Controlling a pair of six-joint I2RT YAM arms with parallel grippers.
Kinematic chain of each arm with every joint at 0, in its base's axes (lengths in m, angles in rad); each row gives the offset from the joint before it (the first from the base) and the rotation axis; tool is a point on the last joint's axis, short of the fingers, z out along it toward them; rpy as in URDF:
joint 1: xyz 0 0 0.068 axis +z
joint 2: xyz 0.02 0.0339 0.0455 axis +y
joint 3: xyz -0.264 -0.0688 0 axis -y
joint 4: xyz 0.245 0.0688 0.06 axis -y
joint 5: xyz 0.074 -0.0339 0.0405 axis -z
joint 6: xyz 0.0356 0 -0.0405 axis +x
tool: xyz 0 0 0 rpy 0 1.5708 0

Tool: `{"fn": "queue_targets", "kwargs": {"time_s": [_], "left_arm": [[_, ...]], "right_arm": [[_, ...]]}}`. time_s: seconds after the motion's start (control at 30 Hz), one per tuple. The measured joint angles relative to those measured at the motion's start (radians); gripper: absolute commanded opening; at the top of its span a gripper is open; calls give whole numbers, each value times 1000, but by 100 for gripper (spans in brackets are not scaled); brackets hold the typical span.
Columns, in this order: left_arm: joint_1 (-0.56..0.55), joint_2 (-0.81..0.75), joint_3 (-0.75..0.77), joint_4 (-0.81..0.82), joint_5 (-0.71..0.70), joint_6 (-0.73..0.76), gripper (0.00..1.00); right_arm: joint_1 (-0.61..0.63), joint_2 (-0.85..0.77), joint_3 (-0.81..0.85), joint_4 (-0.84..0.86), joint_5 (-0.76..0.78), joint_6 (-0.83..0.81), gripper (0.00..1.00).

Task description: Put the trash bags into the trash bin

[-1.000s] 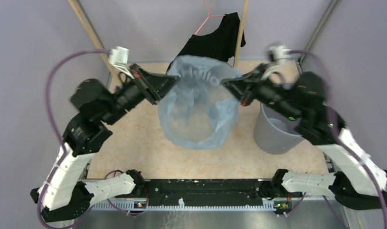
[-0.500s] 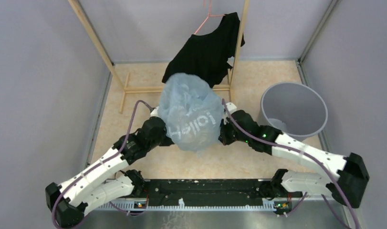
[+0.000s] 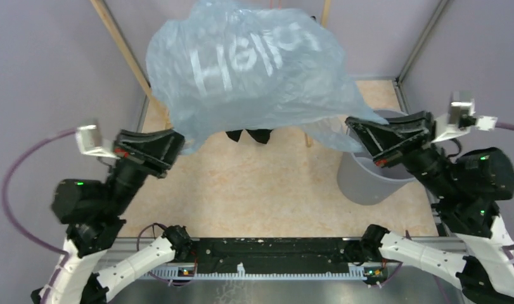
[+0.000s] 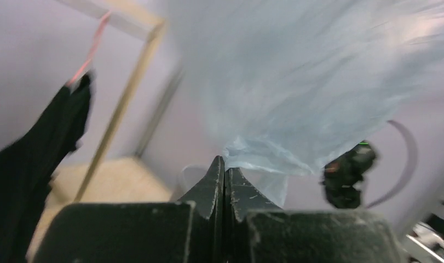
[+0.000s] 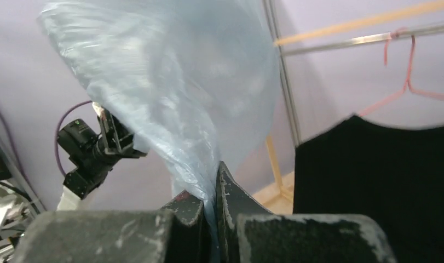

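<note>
Both left end effector (image 3: 179,142) and right end effector (image 3: 351,124) pinch the trash bag (image 3: 254,69) billowing up between them.

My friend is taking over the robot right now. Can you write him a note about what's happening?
Left gripper: shut on one edge of the blue bag.
Right gripper: shut on the opposite edge, near the grey bin.
Bag: stretched in the air between the grippers, not in the bin.
Done: bag lifted. Left: lower it into the bin and let go.
</note>
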Motion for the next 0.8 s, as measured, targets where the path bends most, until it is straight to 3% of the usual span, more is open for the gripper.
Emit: {"fn": "queue_targets", "kwargs": {"time_s": [0.13,0.27,0.33,0.43,0.57,0.67,0.73,0.8], "left_arm": [[1,-76,-303,-95,-180,-108,0],[1,82,-586,-325,-193,-198,0],[1,101,-640,-463,-188,-216,0],[1,42,-560,-507,-183,-192,0],[1,140,-105,-467,-122,-98,0],[1,198,167,-298,-37,-43,0],[1,142,130,-214,-32,-29,0],[1,18,-21,-164,-76,-41,0]], "right_arm": [[0,-55,-273,61,64,47,0],[0,140,-583,-23,39,113,0],[0,225,-662,-179,33,128,0],[0,205,-584,-333,39,112,0],[0,205,-129,-364,43,45,0],[0,146,87,-233,37,8,0],[0,51,71,-169,50,-5,0],[0,-68,-37,-108,93,1,0]]}}
